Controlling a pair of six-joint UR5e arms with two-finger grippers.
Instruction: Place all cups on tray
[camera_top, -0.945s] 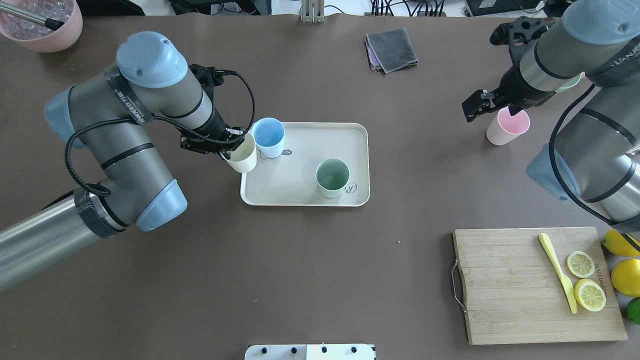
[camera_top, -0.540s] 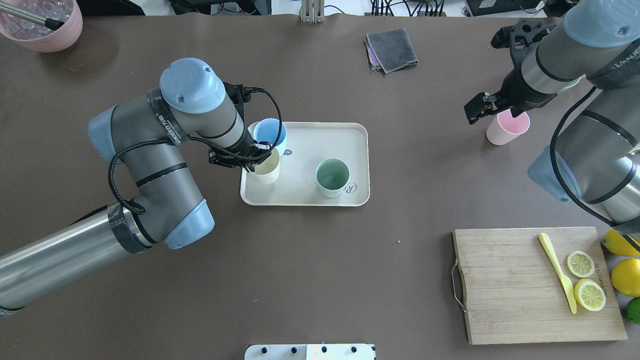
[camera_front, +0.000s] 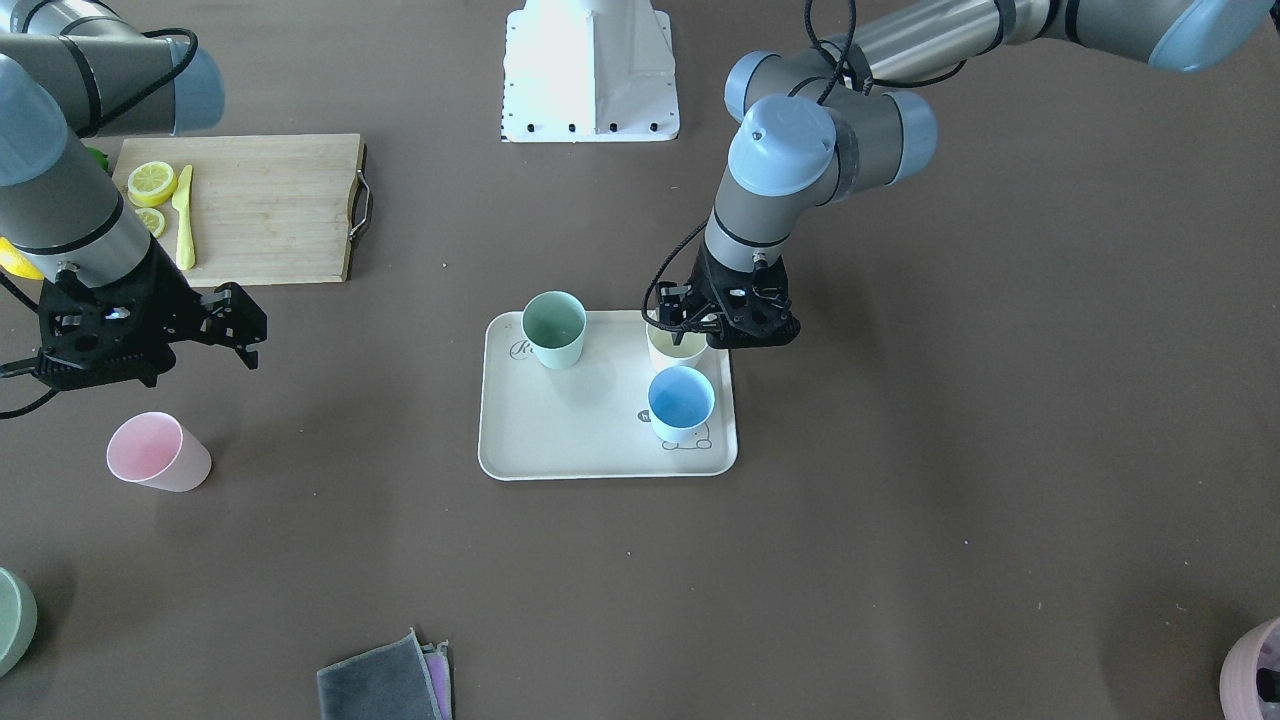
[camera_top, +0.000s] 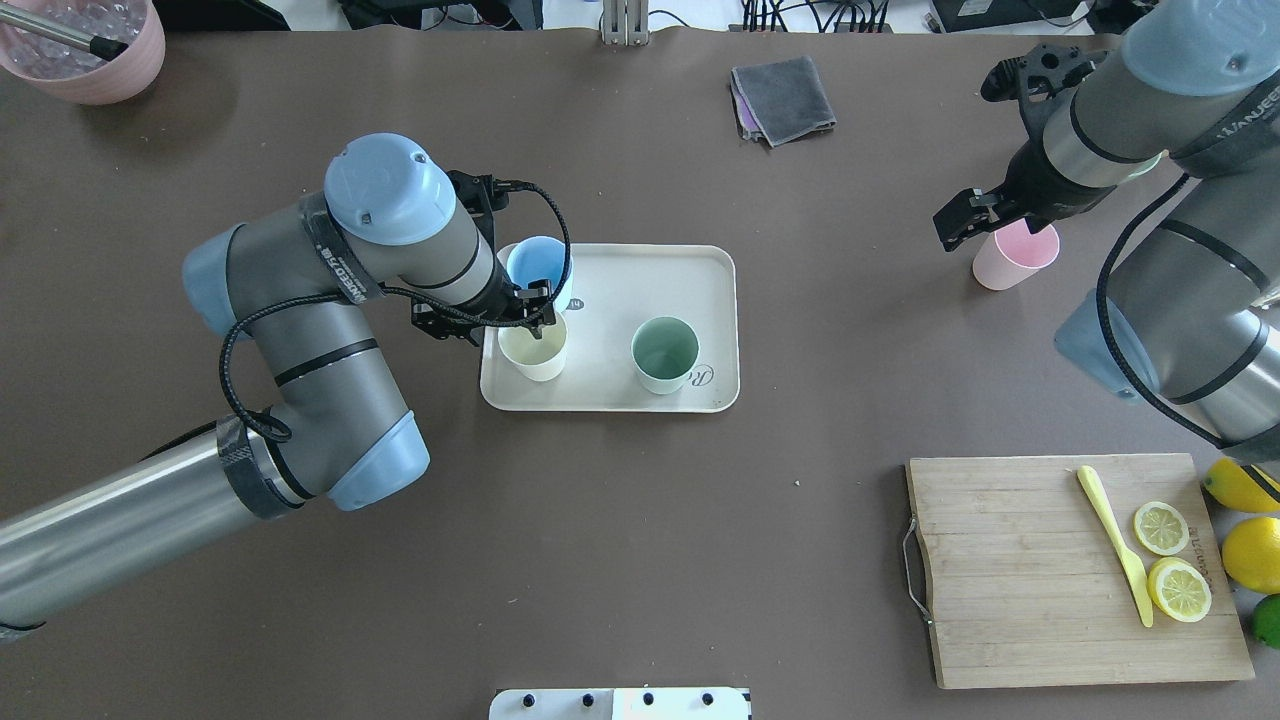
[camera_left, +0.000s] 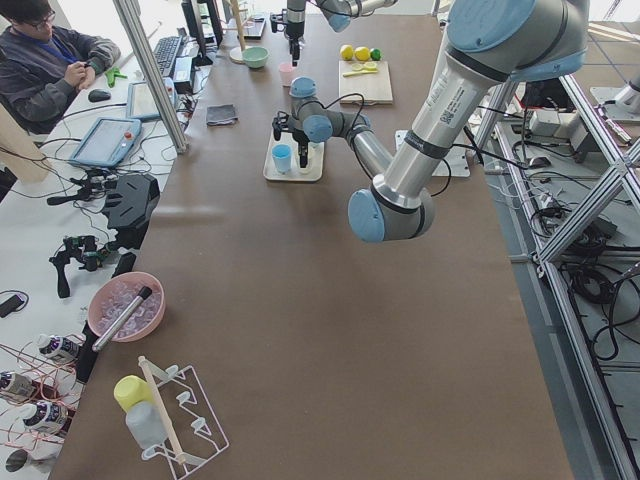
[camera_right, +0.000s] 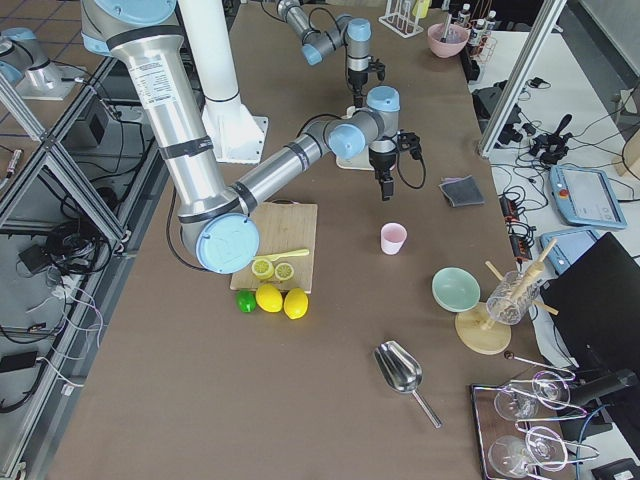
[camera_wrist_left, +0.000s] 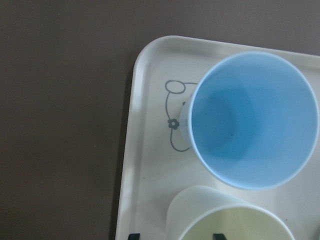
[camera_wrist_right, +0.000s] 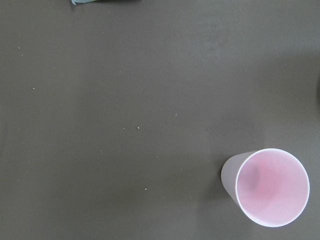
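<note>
- Overhead view looked forward and down from behind the robot; front-facing view looked back from across the table. Both took in the tray (camera_top: 610, 330) and cutting board (camera_top: 1010, 570).
- Left and right side views looked along the table from opposite ends, farther off.
- Left wrist view sat close above the blue cup (camera_wrist_left: 254, 120).
- Right wrist view looked straight down on the pink cup (camera_wrist_right: 269, 186).

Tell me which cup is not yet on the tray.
The pink cup: it stands on the bare table, while the other three cups stand on the tray.
</note>
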